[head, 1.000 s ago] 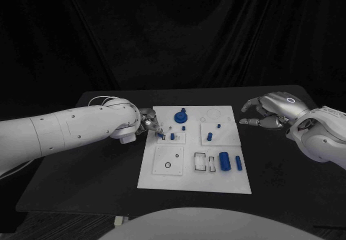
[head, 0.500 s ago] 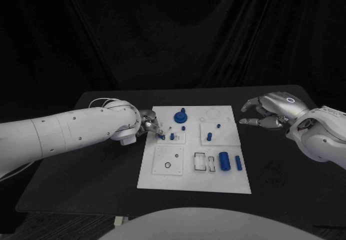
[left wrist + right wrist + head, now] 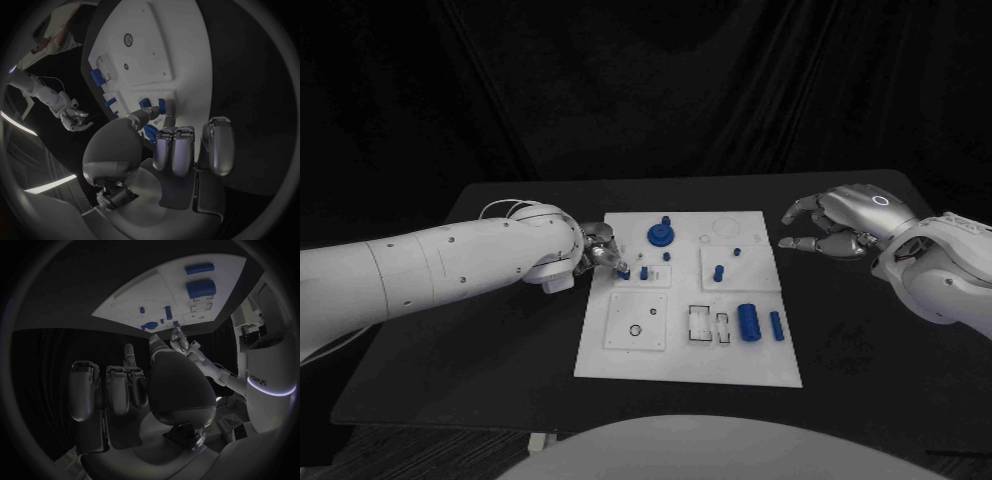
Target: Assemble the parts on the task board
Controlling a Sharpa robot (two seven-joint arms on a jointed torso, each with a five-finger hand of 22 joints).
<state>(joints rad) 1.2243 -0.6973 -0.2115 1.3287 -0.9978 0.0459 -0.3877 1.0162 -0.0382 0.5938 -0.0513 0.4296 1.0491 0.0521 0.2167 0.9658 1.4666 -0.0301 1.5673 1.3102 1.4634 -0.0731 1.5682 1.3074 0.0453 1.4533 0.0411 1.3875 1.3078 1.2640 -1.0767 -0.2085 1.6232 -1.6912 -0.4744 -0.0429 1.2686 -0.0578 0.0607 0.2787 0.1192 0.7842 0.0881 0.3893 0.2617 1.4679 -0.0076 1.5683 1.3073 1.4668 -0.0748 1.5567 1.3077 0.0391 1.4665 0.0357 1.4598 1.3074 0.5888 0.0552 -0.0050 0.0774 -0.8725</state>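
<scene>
Left hand (image 3: 599,250) is down at the task board's (image 3: 689,365) left edge, far half, fingertips pinching a small blue peg (image 3: 620,267) — thumb against a finger, the rest curled back out of the way. That pinch makes sense: the part is tiny, and a fingertip grip leaves the slot under it visible. Left wrist view shows the same thing, the peg (image 3: 144,103) held at the tips just beside another small blue peg (image 3: 162,105) on the white plate. Whether the held peg is already seated or just touching the surface, I can't tell.

Moving right across the board — blue knob-shaped part (image 3: 661,235) stands at the far middle, two short blue pins (image 3: 720,271) right of it, and the big blue cylinder (image 3: 750,322) plus a slimmer blue rod (image 3: 777,324) sit near the right edge. Near-left quadrant has a small dark ring (image 3: 636,329), likely waiting for its turn.

Right hand (image 3: 837,222) hovers off the board's far right corner, above the black table (image 3: 473,340), fingers loosely apart, holding nothing. Looks parked clear so the left has the workspace.
</scene>
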